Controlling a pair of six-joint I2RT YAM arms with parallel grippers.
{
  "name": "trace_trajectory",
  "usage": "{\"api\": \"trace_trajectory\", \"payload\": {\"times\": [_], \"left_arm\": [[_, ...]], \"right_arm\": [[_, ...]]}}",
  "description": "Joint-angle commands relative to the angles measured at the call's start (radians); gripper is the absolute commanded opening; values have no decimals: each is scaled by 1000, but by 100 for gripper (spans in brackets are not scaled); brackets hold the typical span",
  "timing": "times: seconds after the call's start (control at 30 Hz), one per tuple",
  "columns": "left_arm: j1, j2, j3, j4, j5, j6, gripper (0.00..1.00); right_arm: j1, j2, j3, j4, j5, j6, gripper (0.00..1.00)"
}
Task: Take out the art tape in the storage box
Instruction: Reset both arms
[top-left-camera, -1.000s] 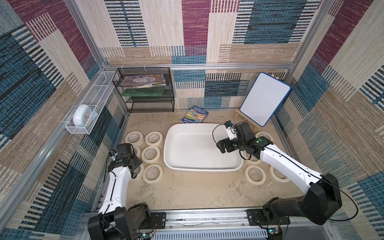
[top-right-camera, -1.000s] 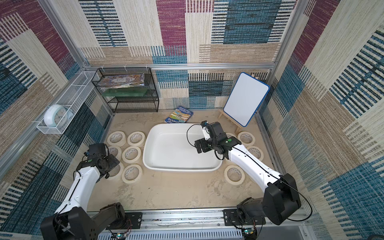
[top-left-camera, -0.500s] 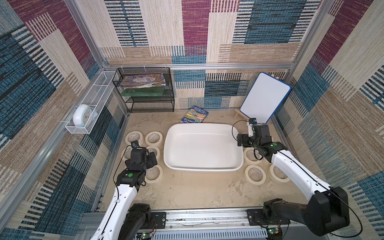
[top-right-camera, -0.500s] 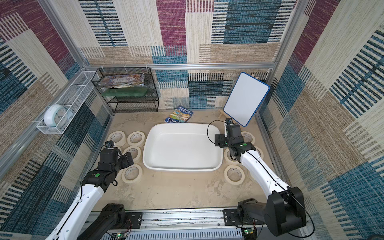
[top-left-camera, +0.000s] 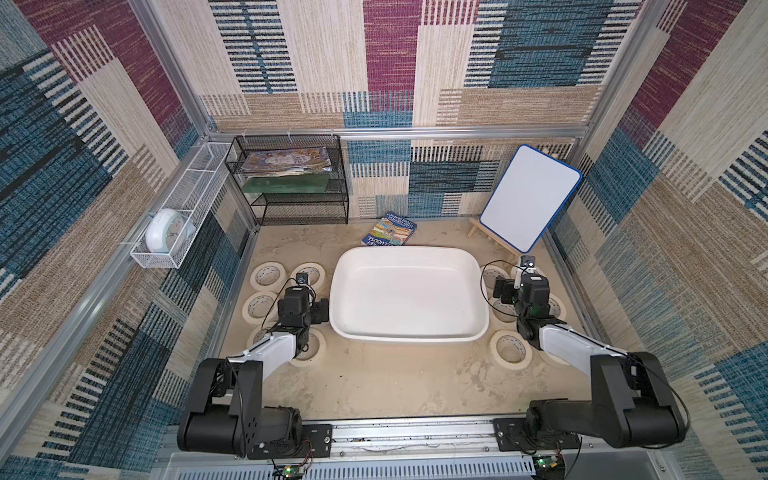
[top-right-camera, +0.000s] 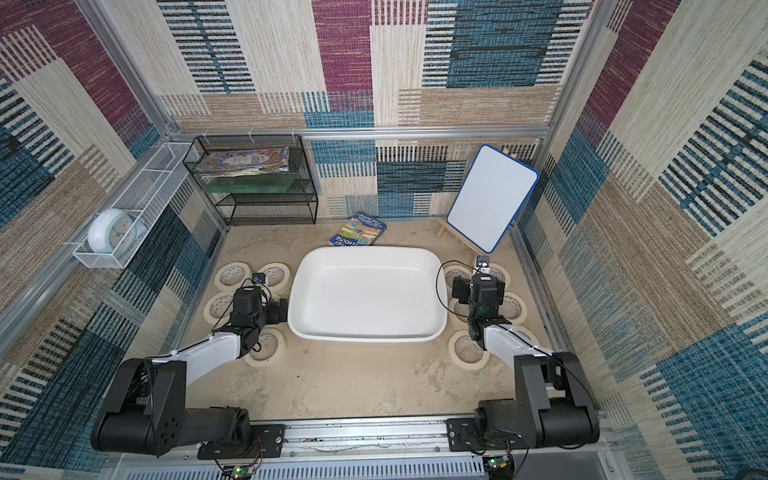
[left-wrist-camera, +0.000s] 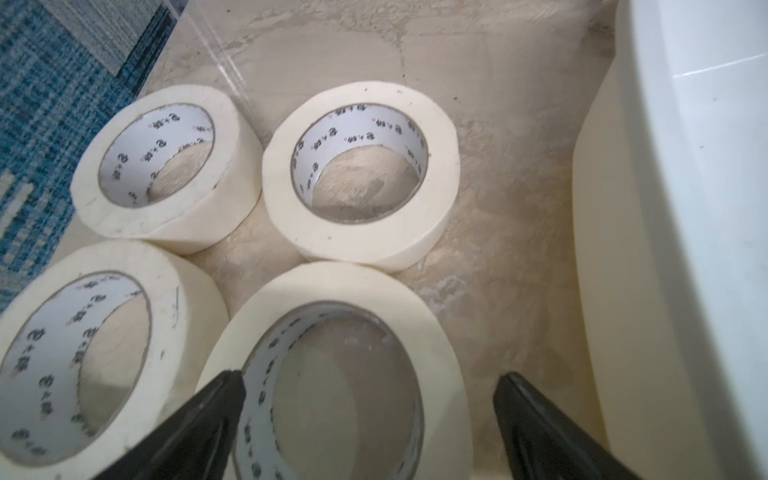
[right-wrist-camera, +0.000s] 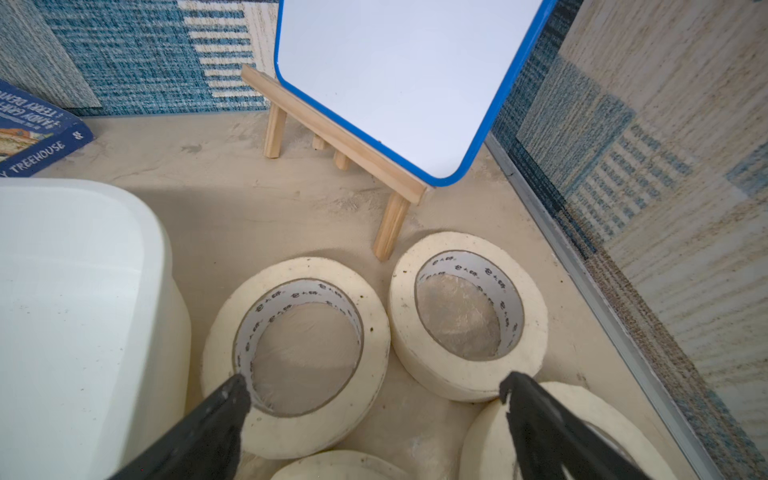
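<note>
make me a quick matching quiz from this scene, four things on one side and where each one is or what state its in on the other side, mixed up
Things:
1. clock
2. whiteboard
3. book
4. tub

Places or states:
a. propped on a wooden easel
b. empty, with tape rolls on the table at both sides
c. in the wire basket on the wall
d. lying flat just beyond the tub's far rim

Pairs: 1-c, 2-a, 3-d, 4-b
</note>
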Motion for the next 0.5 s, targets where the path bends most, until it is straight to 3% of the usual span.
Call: {"api": "trace_trajectory", "payload": {"times": [0.0, 0.17, 0.3, 0.47], "left_arm": [[12, 33, 13, 165, 109, 62, 100], [37, 95, 21, 223, 193, 80, 100], [84, 122, 27, 238, 256, 44, 100], [122, 133, -33, 367, 293, 11, 100]], "right_arm": [[-7, 63, -7, 247, -16, -64, 99], [-29, 112, -12, 276, -82, -68, 99], [-35, 141, -183, 597, -68, -53, 99], [-60, 123, -193, 571, -108, -33, 99]]}}
